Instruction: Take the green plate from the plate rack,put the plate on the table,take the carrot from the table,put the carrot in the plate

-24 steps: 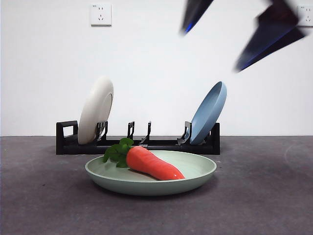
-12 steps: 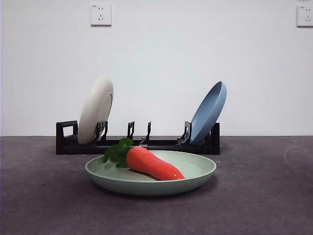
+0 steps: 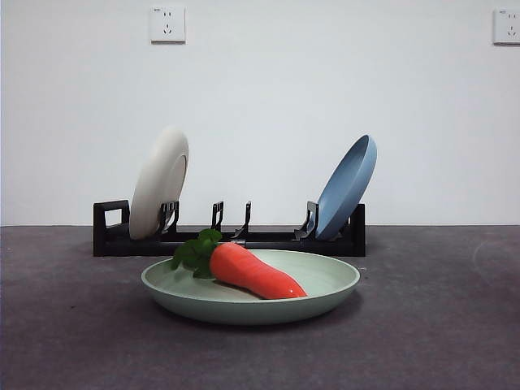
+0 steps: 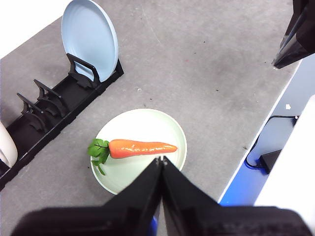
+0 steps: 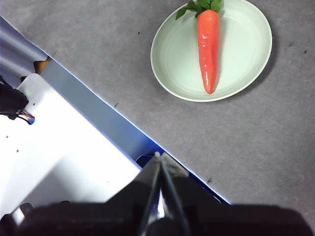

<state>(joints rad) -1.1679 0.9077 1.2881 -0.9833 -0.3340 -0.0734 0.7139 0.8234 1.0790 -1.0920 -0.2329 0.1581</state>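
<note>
Judging from the layout, every step of the task appears complete: green plate [image 3: 250, 290] lies flat on the table [image 3: 439, 325], out of the plate rack [image 3: 229, 236], and the carrot [image 3: 253, 272] rests inside it. Nothing seems left beyond the arms parking. Plate sits just in front of the rack, near its middle, not touching it as far as the front view shows. Carrot lies on its side across the plate's shallow well, green leaf tuft toward one rim, tapered tip pointing to the opposite side; it stays within the rim, shorter than the plate's width. Surface is smooth, orange-red, slightly glossy; plate is matte pale sage with a raised rim. Rack holds a cream-white plate [image 3: 159, 184] at the loop end and a blue plate [image 3: 347, 188] at the other, both leaning upright in their holders; the middle holders between them stand vacant. Left gripper [image 4: 161, 160] hangs high above the plate, jaws pressed together, holding nothing. Right gripper [image 5: 159, 156] is raised over the table's edge, well apart from the plate, jaws likewise together and empty.
</note>
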